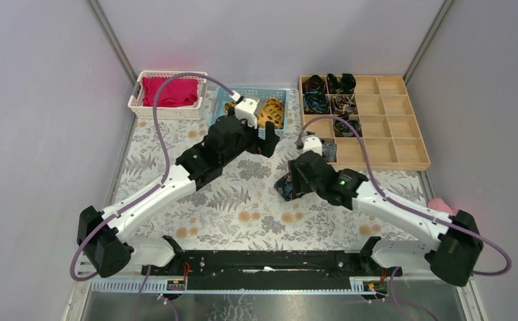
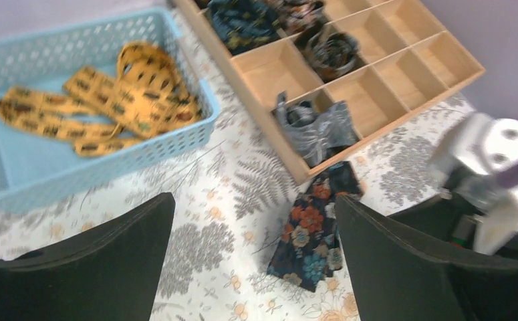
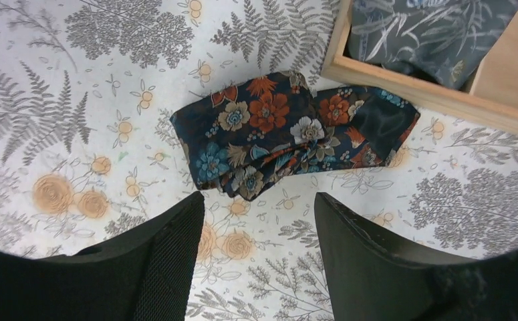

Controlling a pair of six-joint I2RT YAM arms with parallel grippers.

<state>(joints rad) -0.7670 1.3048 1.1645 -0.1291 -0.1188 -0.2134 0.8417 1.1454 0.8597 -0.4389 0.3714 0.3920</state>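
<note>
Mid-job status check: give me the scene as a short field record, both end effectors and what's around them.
Left end effector: open, empty, above the table between blue basket and wooden tray
Right end effector: open, empty, nearest the floral cloth
Floral cloth: folded on the table, beside the tray's edge
Blue basket: yellow ties
Wooden tray: rolled cloths in some compartments
White basket: red cloth

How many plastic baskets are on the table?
2. A white basket with red cloth sits at the back left; a blue basket holding a yellow tie is beside it. None looks hidden.
</note>
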